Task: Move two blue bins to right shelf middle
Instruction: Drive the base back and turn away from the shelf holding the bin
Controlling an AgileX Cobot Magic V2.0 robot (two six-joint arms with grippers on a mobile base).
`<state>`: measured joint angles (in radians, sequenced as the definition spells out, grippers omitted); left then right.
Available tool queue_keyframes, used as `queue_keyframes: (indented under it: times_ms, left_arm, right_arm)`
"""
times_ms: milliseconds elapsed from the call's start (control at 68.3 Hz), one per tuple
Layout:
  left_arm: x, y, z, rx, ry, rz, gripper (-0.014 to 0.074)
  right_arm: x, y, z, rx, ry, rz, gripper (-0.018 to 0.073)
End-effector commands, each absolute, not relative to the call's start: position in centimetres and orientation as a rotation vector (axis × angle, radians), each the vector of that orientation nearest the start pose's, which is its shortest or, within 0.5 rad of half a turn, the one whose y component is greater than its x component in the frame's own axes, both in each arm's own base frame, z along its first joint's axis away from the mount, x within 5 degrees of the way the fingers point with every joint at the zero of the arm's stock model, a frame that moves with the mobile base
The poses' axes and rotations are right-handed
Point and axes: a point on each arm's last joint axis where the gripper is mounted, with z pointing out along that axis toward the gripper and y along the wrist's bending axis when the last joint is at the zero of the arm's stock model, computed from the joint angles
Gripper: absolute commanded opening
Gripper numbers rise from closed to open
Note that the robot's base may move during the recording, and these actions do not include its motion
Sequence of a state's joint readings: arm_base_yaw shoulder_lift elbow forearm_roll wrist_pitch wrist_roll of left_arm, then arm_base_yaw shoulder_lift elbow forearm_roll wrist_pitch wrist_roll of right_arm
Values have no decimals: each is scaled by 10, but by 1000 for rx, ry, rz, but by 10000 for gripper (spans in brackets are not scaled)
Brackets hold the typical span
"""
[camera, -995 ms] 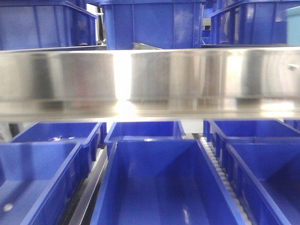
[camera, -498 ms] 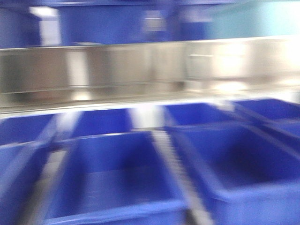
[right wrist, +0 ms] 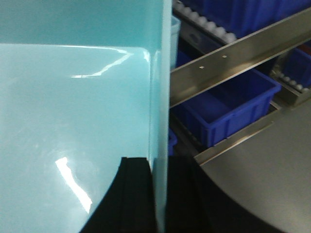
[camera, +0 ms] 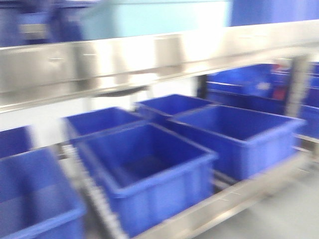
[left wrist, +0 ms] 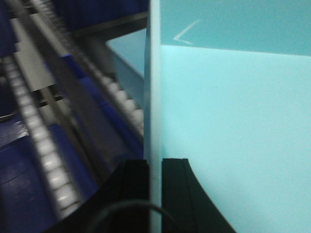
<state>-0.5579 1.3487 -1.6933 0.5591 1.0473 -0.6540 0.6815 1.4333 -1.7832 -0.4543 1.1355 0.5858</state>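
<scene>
Motion blur is spread over the front-facing view. Dark blue plastic bins (camera: 149, 172) are seen obliquely on a white roller track (camera: 92, 191), under a brushed steel shelf beam (camera: 99, 64) that now slants across the frame. A second earlier the same beam was faced square-on and level. A further rack of blue bins (camera: 249, 82) has been brought into view at the right. A pale turquoise plastic bin (camera: 164, 17) stands on the upper shelf, above the beam line. From this swing it is judged that the base is being turned toward the right shelf, so the task is in its carrying stage and nothing is yet placed.

In the left wrist view, the left hand (left wrist: 154, 167) is closed narrowly on one thin upright wall of a pale bin, with a black finger pressed on each face. Rollers are blurred behind it.

In the right wrist view, the right hand (right wrist: 159, 167) is clamped likewise on another wall. A slanted steel rail (right wrist: 233, 56) and a small dark blue bin (right wrist: 228, 104) are seen beside the load. Whether a second bin is nested within cannot be told.
</scene>
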Motion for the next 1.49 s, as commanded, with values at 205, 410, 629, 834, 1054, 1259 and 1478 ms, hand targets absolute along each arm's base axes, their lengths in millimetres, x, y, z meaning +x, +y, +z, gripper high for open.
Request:
queue_keyframes:
  times_ms: [205, 410, 629, 834, 1054, 1259, 1478]
  left_arm:
    - [241, -104, 502, -56, 1975, -99, -111]
    - [241, -104, 502, -56, 1975, -99, -111]
    - [241, -104, 502, -56, 1975, -99, -111]
    - [241, -104, 502, -56, 1975, -99, -111]
    - [241, -104, 502, -56, 1975, -99, -111]
    - [241, -104, 502, -56, 1975, -99, -111]
    - [241, -104, 502, -56, 1975, -99, -111]
  right_arm:
    - [242, 146, 492, -101, 2109, 132, -162]
    - [242, 146, 492, -101, 2109, 132, -162]
    - [242, 146, 492, -101, 2109, 132, -162]
    - [242, 146, 492, -101, 2109, 132, -162]
    - [242, 146, 492, -101, 2109, 132, -162]
    - [242, 146, 492, -101, 2109, 132, -162]
    - [242, 146, 492, -101, 2109, 132, -162]
